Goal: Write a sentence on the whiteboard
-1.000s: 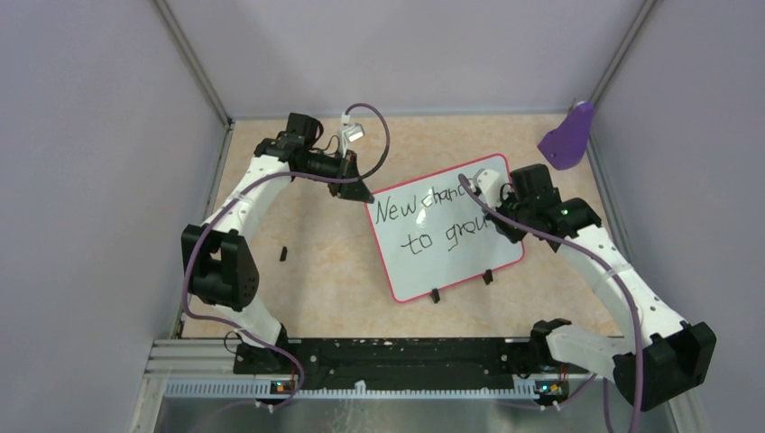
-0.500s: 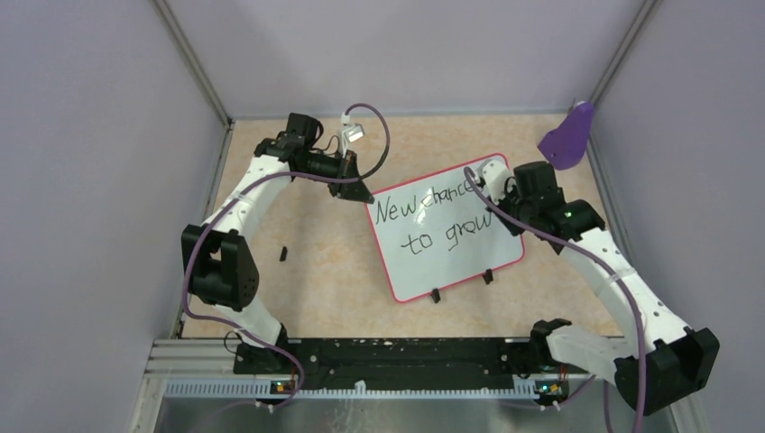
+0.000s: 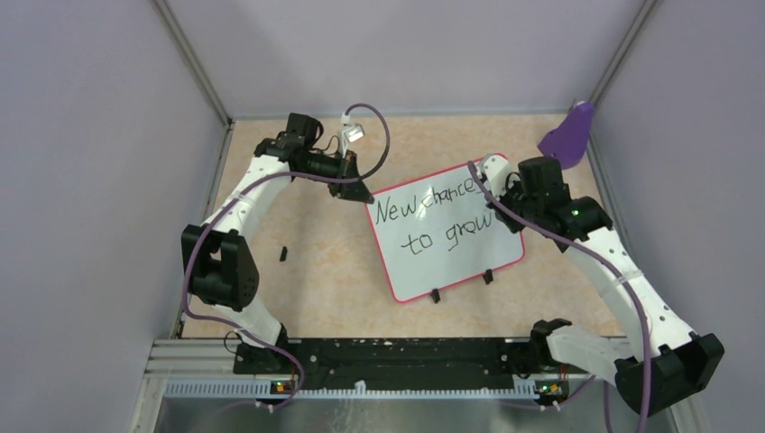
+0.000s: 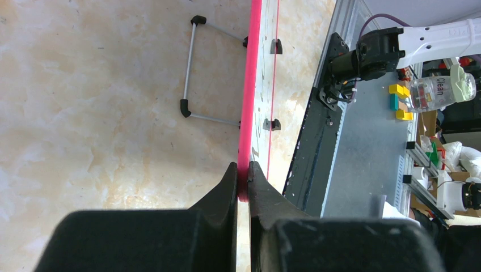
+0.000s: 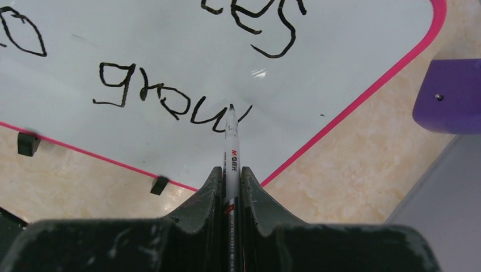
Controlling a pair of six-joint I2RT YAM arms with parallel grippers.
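Beyond the arm bases, on the tan table (image 3: 316, 280), the whiteboard (image 3: 451, 257) sits askew at centre-right, with its two black clip feet (image 3: 435, 295) on the near edge. Across it runs the sentence (image 3: 431, 223), "New chances" above "to grow". The left gripper (image 3: 363, 193) is clamped on the board's far-left corner, both fingers pinching the pink rim (image 4: 248, 113). The right gripper (image 5: 231, 173) squeezes a marker (image 5: 231, 141). Its tip sits at the last stroke of "grow", though contact cannot be told. Farther right lies a purple object (image 3: 566, 135).
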